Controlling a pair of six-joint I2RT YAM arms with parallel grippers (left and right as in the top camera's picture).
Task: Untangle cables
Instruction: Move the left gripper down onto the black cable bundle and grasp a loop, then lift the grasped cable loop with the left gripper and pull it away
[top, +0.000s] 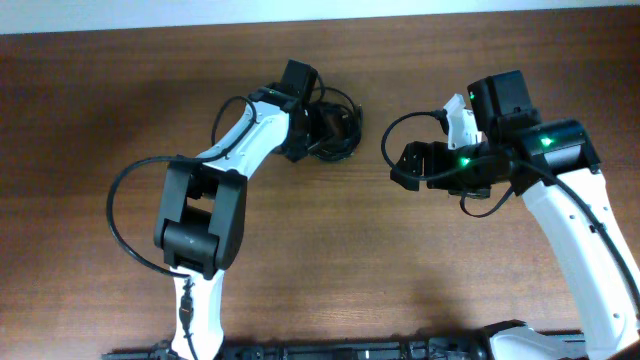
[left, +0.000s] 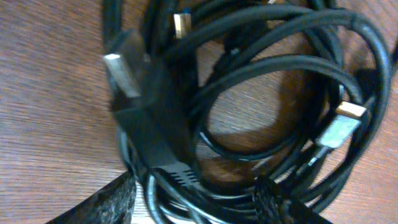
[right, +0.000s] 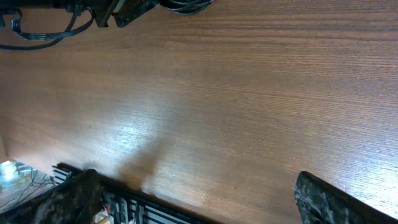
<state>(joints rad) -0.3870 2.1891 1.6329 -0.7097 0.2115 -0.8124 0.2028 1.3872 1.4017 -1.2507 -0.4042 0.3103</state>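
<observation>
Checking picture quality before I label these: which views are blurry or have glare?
Left wrist: the cables are soft and smeared, their plugs streaked. Right wrist: sharp wood grain, with pale glare on the table. Overhead: sharp, no strong glare.

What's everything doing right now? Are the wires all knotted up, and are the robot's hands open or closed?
cables, looped over one another in one tangled bundle on the table.
plug ends, loose, not plugged into anything.
left gripper, down at the bundle with cords between its fingers; whether it grips them is unclear.
right gripper, open, holding nothing, away from the bundle.
</observation>
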